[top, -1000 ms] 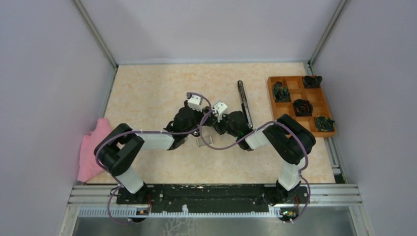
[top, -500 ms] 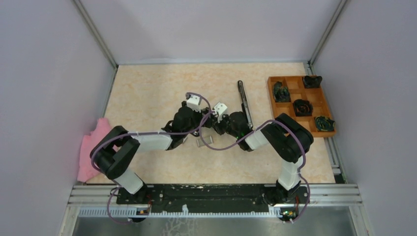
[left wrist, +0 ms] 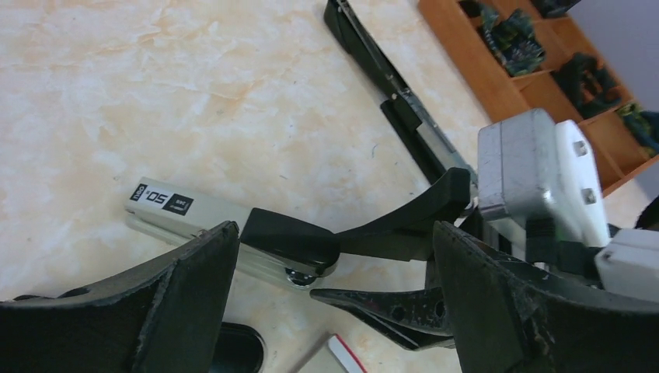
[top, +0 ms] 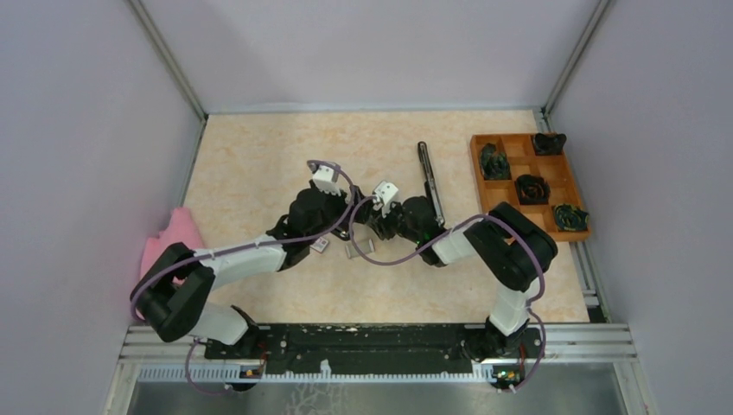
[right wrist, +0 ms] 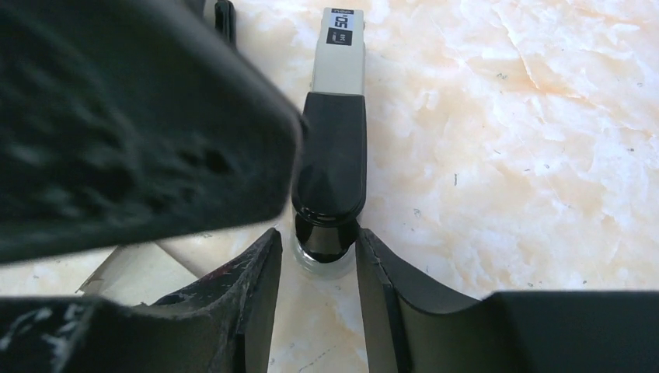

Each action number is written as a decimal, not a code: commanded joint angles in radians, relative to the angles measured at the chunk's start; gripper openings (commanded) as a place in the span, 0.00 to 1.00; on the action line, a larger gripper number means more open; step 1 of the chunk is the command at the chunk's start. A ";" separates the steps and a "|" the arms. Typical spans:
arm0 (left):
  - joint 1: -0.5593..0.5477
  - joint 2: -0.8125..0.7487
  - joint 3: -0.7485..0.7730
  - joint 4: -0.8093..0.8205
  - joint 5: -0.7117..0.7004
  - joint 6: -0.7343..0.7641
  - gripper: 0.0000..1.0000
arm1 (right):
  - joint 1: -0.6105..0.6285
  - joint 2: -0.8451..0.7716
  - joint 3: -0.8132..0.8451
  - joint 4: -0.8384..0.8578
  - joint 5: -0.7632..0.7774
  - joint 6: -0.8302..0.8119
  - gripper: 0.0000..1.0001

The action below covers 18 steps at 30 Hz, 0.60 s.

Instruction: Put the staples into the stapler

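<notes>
- Bench (top: 251, 156), marbled: long black stapler (top: 428, 177) lies opened flat, untouched; staples not made out.
- Left jaws spread wide, empty; right jaws slightly parted astride end of grey-and-black stapler (right wrist: 332, 140).
- Loading apparently not done.

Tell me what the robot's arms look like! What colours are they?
Both the left arm and the right arm have chunky black joints with white tube sections between them. A thin purple cable loops along each one. Each wrist carries a small white box. The left gripper and the right gripper have black, tapering fingers with a rough surface.
</notes>
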 commanded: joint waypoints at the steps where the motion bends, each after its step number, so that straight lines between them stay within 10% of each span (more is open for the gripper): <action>1: 0.032 -0.066 -0.031 -0.022 0.050 -0.091 0.99 | 0.013 -0.092 -0.009 -0.037 -0.002 -0.014 0.42; 18: 0.209 -0.405 -0.194 -0.359 -0.033 -0.167 0.99 | 0.012 -0.165 0.294 -0.602 0.014 -0.038 0.52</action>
